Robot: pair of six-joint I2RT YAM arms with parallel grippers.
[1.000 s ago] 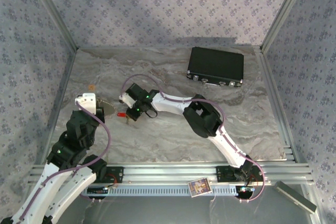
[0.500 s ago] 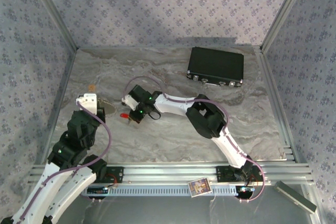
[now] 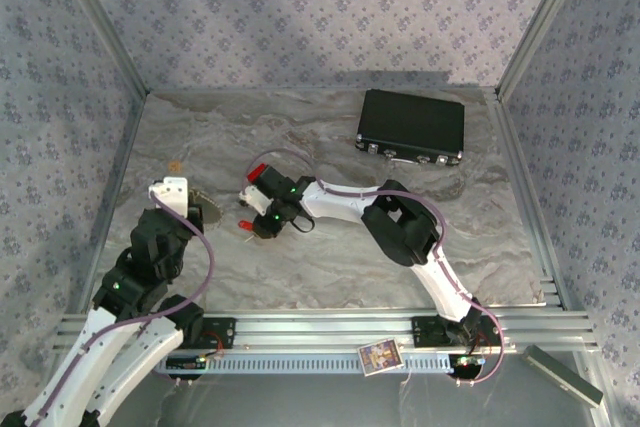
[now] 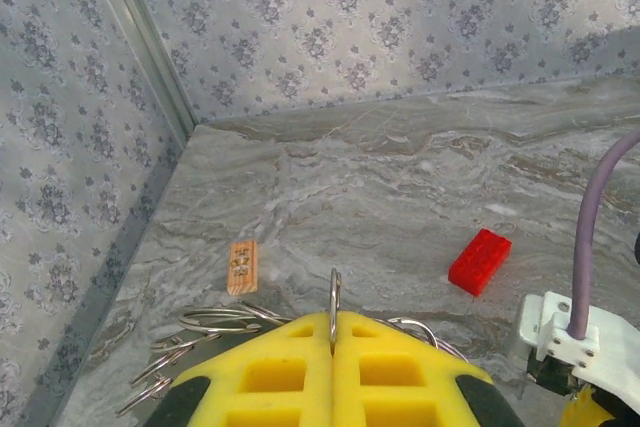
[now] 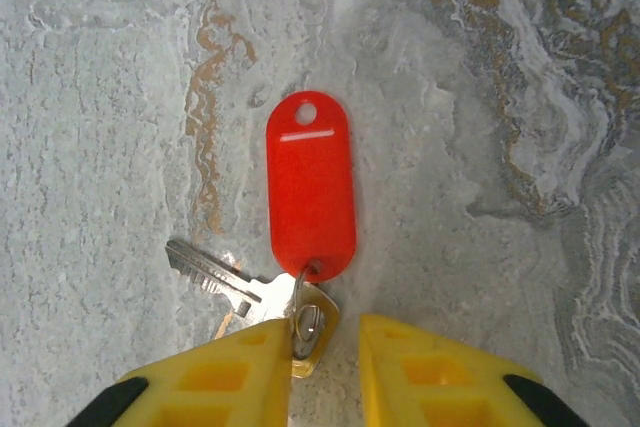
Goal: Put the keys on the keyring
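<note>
Left claw [image 4: 334, 335] is pinched fully closed on the keyring [image 4: 334, 295], a thin loop standing on edge out of the pads, near the left edge of the desk [image 3: 330, 272]. More wire loops [image 4: 215, 322] sit beside it. Right claw [image 5: 325, 362] is part open, pads either side of the key heads, nothing gripped as far as I can tell. Keys [image 5: 222, 277] lie flat left of desk centre, joined to a red tag [image 5: 311, 187]. Nothing threaded yet; grab, lift and threading are all left. Tag's long axis runs straight away from the right claw, likely toward the left edge, holed end leading. The silver blade slants off sideways.
</note>
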